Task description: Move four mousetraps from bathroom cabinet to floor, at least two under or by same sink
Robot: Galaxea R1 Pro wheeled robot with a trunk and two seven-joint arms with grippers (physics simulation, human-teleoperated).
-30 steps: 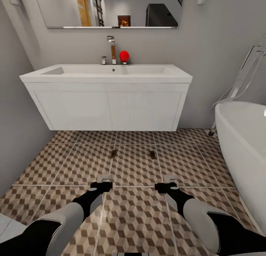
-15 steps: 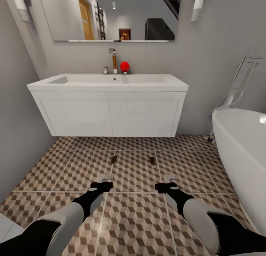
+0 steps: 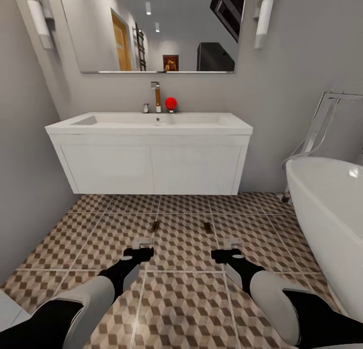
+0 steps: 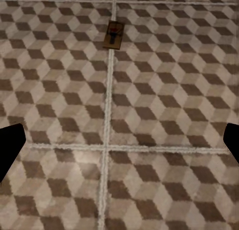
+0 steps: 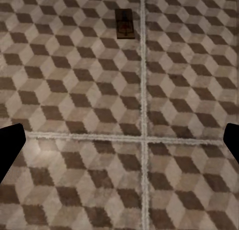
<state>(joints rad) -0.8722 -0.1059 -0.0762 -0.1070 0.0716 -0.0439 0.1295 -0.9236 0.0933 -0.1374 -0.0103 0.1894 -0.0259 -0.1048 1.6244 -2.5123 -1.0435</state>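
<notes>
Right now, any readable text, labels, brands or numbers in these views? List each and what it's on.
None readable.
The two mousetraps on the bathroom floor: dark markings only, too small and blurred to read, even in the wrist views.
The framed picture reflected in the mirror: too blurred to tell.
The bathroom sink and bathtub: no markings visible.

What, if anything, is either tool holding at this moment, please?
Nothing: both the left tool and the right tool are open and empty above the cube-patterned tile floor.
</notes>
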